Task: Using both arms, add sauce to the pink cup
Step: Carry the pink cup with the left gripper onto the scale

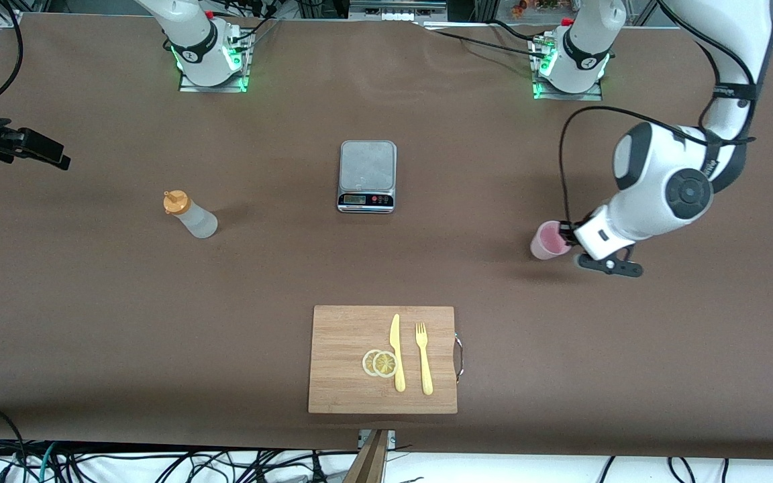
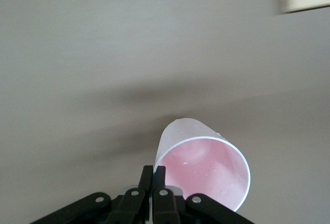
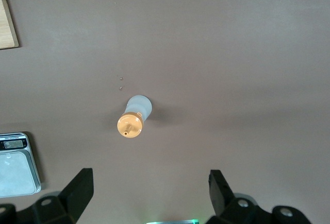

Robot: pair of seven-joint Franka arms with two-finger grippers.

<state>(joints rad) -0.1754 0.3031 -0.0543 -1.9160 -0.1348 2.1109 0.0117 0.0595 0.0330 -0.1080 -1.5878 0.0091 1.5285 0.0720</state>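
Left gripper (image 2: 153,193) pinched narrow on rim of the pink cup (image 1: 549,241), cup looks tilted, prob just off the table (image 1: 386,268) near left arm's end, contact hard to confirm. Right gripper (image 3: 149,193) fingers wide, empty, up over right arm's end. The sauce (image 1: 188,215) stands upright, well apart below it. Step: cup pickup; next, left arm needs to set the cup down.

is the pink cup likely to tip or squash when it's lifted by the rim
The pink cup looks thin, translucent and empty, so probably light and easily tipped. The left gripper pinches only one side of its rim, so the wall may flex. Its tapered shape may let it swing.
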